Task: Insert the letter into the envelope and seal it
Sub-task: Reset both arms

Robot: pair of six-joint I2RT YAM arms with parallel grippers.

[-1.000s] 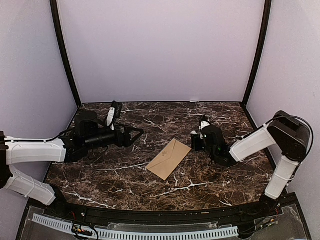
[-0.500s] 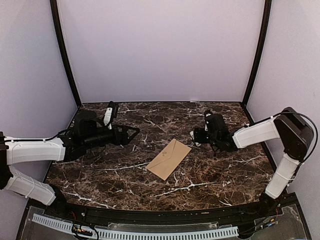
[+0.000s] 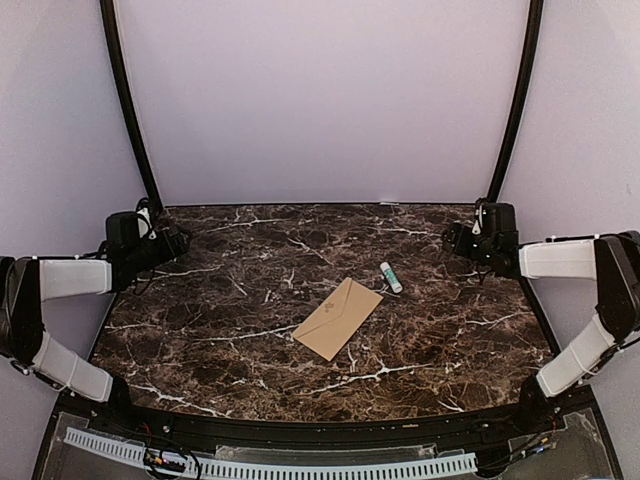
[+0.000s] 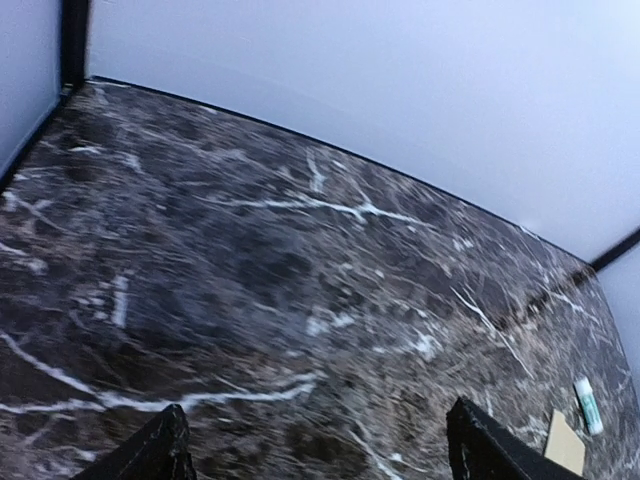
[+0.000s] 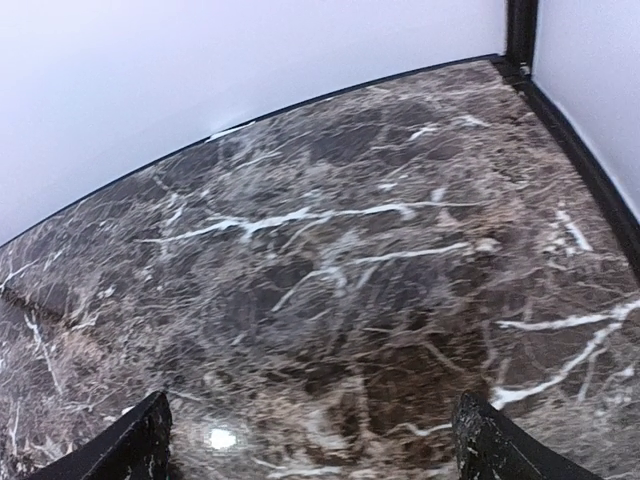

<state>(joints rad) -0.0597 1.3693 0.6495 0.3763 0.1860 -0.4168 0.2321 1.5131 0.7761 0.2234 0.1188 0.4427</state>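
Note:
The tan envelope (image 3: 338,318) lies flat in the middle of the marble table, flap down; its corner (image 4: 565,443) shows at the lower right of the left wrist view. The letter is not in view. My left gripper (image 3: 168,241) is drawn back to the far left edge, open and empty, its dark fingertips (image 4: 160,452) wide apart over bare marble. My right gripper (image 3: 456,240) is drawn back to the far right, also open, with nothing between its fingertips (image 5: 492,447).
A white glue stick with a green label (image 3: 390,277) lies on the table just beyond the envelope's right corner, also seen as a glue stick (image 4: 588,405) in the left wrist view. Black frame posts and lilac walls close the back and sides.
Both arms have pulled back from the centre to the table's sides. The right gripper opened and left the glue stick lying beside the envelope. The envelope has not moved.

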